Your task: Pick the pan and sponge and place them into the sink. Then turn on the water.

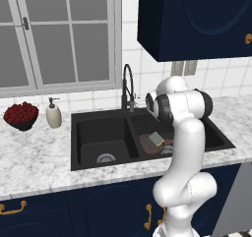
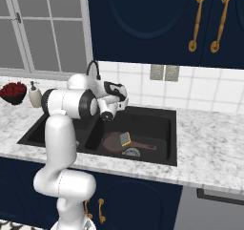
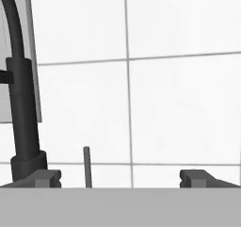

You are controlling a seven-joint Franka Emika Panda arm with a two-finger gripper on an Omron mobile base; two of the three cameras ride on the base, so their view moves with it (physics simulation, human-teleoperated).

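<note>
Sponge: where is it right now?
The sponge lies on the pan in the right basin of the sink, near the drain; the left base view shows it just left of the arm.

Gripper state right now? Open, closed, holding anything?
Gripper: open and empty, fingertips wide apart, facing the tiled wall beside the faucet. Pan and sponge lie in the sink.

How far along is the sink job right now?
Done: the pan lies in the sink's right basin with the sponge on it. In hand: the open gripper faces the wall tiles beside the faucet. Left: turning on the water; no stream visible yet.
</note>
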